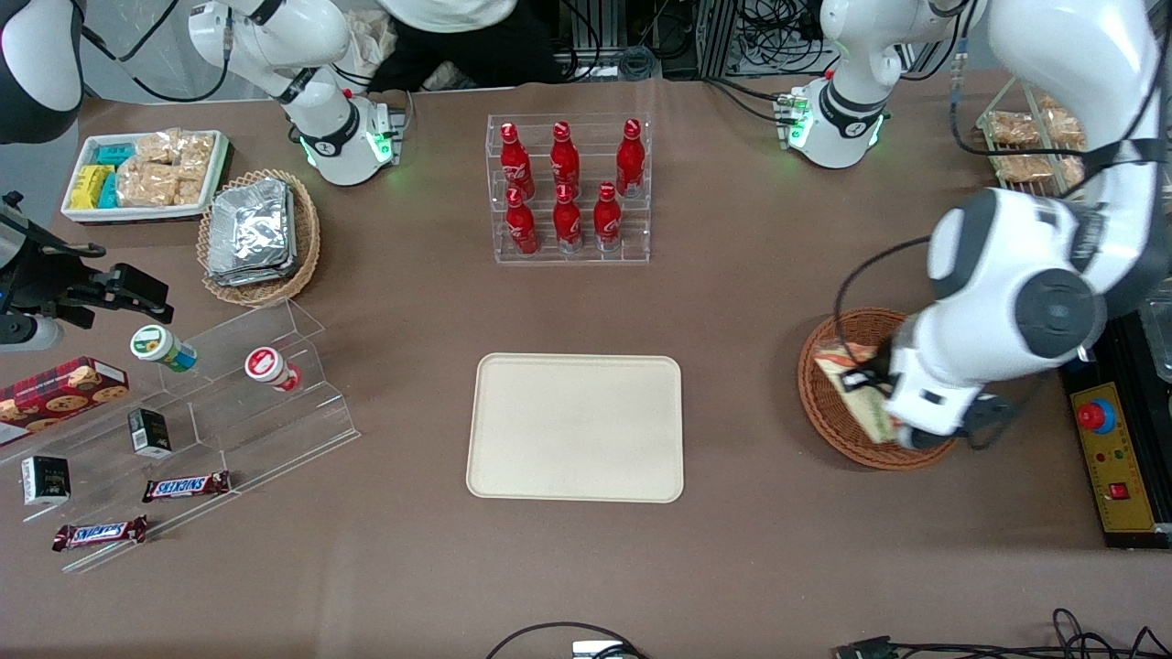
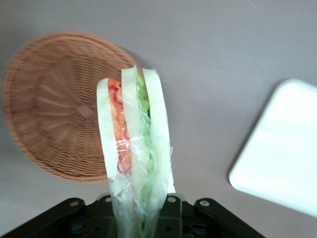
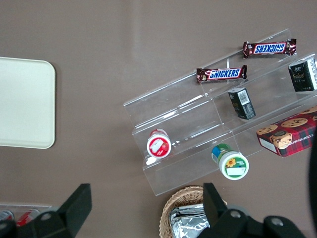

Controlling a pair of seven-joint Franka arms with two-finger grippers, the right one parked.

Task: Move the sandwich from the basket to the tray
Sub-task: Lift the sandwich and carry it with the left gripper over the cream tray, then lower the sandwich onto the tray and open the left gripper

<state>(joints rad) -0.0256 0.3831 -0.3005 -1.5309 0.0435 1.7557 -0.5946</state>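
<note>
Front view: left gripper sits over the reddish-brown wicker basket, mostly hidden by the arm's wrist. The wrapped sandwich shows at the basket, just beside the wrist housing; from here I cannot tell whether it is clear of the weave. The cream tray lies well apart, toward the table's middle, with nothing on it.

Left wrist view: the gripper is clamped on the sandwich's bread end, wedge projecting outward. The basket looks bare beneath it, so the sandwich is lifted. 2 corners of the tray show.

Right wrist view: a tray edge and the clear shelf of snacks.

Risk: slick wrap and soft bread. The wedge may slip or pivot during transfer, or squash under the grip.
</note>
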